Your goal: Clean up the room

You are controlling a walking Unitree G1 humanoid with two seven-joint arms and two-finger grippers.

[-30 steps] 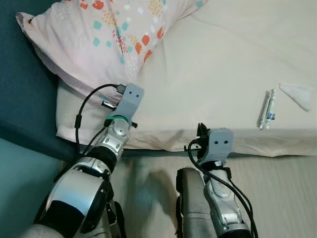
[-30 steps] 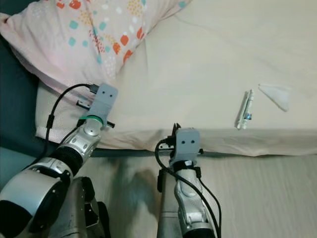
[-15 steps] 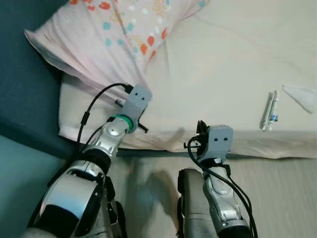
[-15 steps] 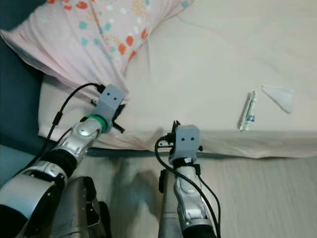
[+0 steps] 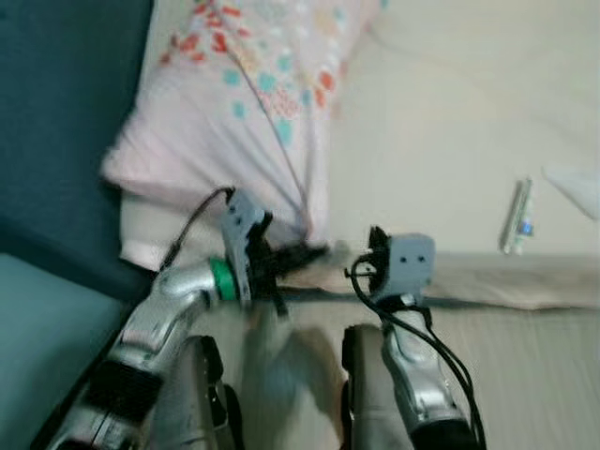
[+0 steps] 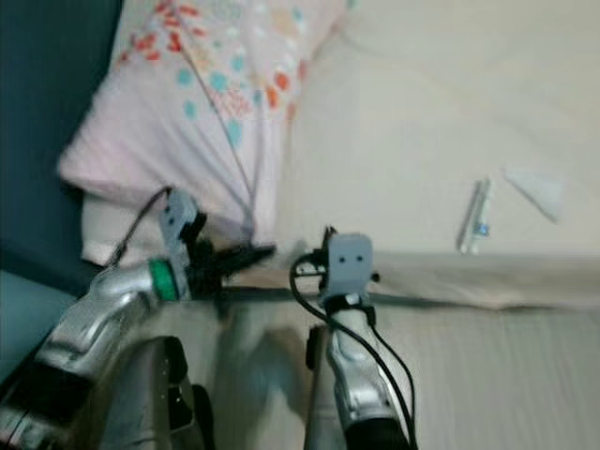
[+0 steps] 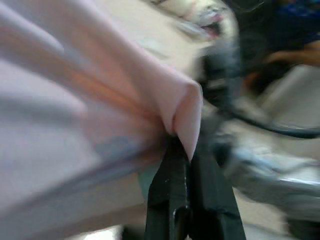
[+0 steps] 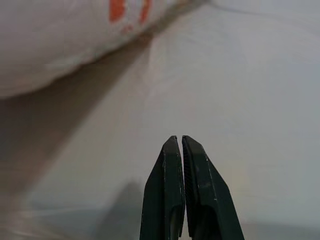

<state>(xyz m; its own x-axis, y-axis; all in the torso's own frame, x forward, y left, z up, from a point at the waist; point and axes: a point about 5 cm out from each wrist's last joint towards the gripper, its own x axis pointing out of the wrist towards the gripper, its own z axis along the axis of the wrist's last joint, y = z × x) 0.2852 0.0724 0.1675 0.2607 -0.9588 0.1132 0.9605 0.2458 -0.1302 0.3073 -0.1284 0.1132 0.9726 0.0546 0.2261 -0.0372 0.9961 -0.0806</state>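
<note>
A pale pink pillow (image 5: 253,103) with coloured spots lies at the head of the cream bed (image 5: 441,122). My left gripper (image 7: 181,146) is shut on a corner of the pillow (image 7: 180,110), with pink cloth pinched between its black fingers (image 7: 167,200). From the head view that gripper (image 5: 305,254) is at the bed's near edge, pointing right. My right gripper (image 8: 180,140) is shut on nothing, hovering over the cream sheet (image 8: 240,90) near the pillow's edge (image 8: 60,35). Its wrist (image 5: 403,267) sits just right of the left gripper.
A white pen-like tube (image 5: 517,216) and a crumpled white tissue (image 5: 577,187) lie on the sheet at the right. A dark teal wall (image 5: 66,112) borders the bed on the left. Pale wood floor (image 5: 534,375) runs along the bed's near side.
My left arm has swung right along the bed edge with the pillow corner in its grip, and the pillow has been drawn right. The view has shifted and blurred. The right arm stays put.
</note>
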